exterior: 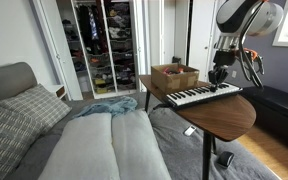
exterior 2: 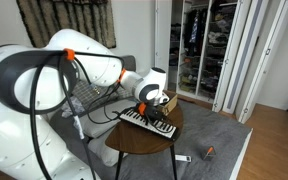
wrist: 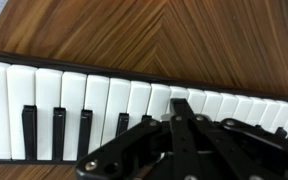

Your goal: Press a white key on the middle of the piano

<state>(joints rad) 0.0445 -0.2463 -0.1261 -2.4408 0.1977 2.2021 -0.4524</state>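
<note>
Bed: we see the grey bed filling the foreground of an exterior view, beside the table.
Arm: the white arm reaches over from the side in an exterior view; elsewhere it comes down from above.
Tabletop: the round wooden tabletop carries the task's things; bare wood shows beyond the keys in the wrist view.
Piano, place: the piano lies flat on the tabletop, in front of the box, near the edge facing the bed.
Piano, long axis: it runs slantwise across the tabletop in both exterior views and left to right in the wrist view, the white keys' free ends pointing to the top of that picture.
Box: the brown cardboard box stands just behind the piano.
Claw: the claw has its fingers drawn together to one tip, holding nothing, over the white keys around the piano's middle; we cannot tell whether it touches a key.
</note>
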